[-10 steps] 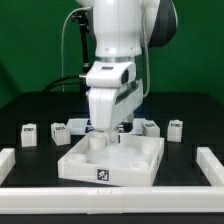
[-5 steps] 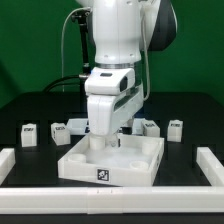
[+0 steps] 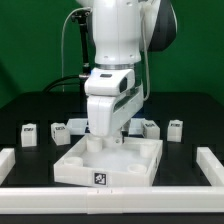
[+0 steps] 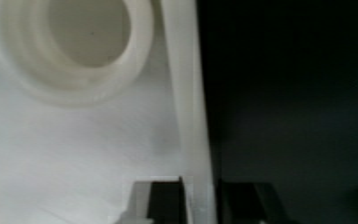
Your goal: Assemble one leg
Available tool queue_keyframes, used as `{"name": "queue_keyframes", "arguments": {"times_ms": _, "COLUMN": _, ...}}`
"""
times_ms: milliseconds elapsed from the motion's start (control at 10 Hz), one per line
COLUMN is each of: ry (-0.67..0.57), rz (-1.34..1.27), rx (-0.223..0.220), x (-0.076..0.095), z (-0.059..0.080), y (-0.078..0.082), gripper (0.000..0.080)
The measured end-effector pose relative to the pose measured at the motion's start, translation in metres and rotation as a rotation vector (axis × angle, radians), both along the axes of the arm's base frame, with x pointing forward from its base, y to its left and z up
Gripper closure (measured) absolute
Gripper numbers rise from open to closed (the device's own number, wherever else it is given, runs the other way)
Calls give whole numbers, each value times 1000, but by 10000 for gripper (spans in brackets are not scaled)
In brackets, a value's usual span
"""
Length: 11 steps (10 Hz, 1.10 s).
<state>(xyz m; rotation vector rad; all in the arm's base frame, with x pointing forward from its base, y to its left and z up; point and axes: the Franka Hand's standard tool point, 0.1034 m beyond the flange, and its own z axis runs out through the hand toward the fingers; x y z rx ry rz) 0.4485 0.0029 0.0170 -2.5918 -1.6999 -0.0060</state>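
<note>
Jaws are closing mid-frame on the back rim of the white square plastic tray, probably to grip it. Firmly gripping yet or not, I cannot tell.

Robot lab: black table, green backdrop, white Panda arm.
</note>
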Motion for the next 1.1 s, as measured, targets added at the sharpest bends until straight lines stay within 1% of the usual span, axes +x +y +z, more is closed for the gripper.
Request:
{"name": "queue_keyframes", "arguments": {"times_ms": 100, "ry": 0, "rz": 0, "rx": 0, "x": 0, "z": 0, "y": 0, "gripper": 744}}
{"name": "queue_keyframes", "arguments": {"times_ms": 800, "ry": 0, "rz": -1, "rx": 0, "x": 0, "z": 0, "y": 0, "gripper": 744}}
{"name": "queue_keyframes", "arguments": {"times_ms": 1000, "ry": -3, "rz": 64, "rx": 0, "x": 0, "z": 0, "y": 1, "gripper": 744}}
{"name": "queue_keyframes", "arguments": {"times_ms": 1100, "ry": -5, "rz": 120, "rx": -4, "x": 2, "z": 0, "y": 5, "gripper": 744}}
